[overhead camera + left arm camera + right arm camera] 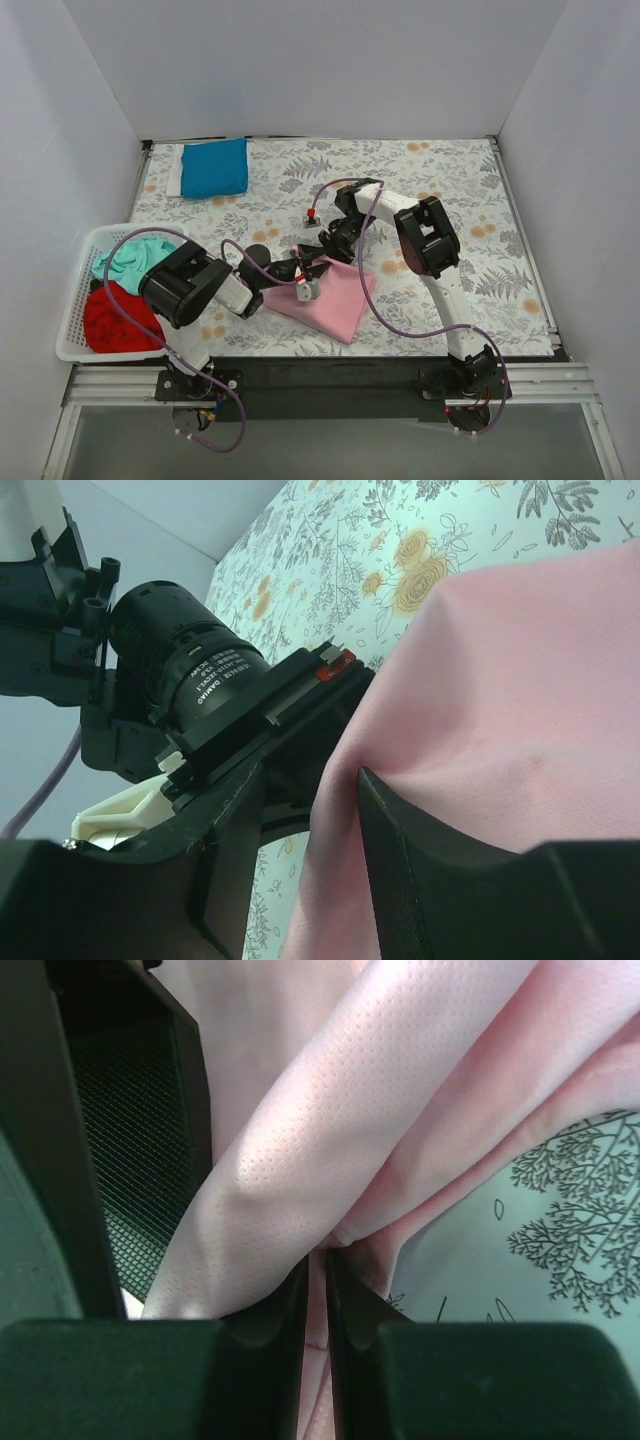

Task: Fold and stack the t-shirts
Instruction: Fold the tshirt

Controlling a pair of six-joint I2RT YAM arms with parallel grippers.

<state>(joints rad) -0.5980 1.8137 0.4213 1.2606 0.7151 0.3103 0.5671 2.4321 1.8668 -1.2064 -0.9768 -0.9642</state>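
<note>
A pink t-shirt (338,292) lies bunched on the floral table, near the front centre. My right gripper (337,243) is at its far edge and is shut on a fold of the pink t-shirt (330,1130); the jaws (318,1290) pinch a thin layer. My left gripper (303,268) is at the shirt's far edge. In the left wrist view the pink t-shirt (520,700) drapes over the right finger (420,880) and hangs in the wide gap of the open left gripper (300,855). A folded blue t-shirt (214,167) lies at the back left.
A white basket (72,300) at the left edge holds a teal shirt (128,260) and a red shirt (115,318). Purple cables loop from both arms over the table's front part. White walls close in the table on three sides.
</note>
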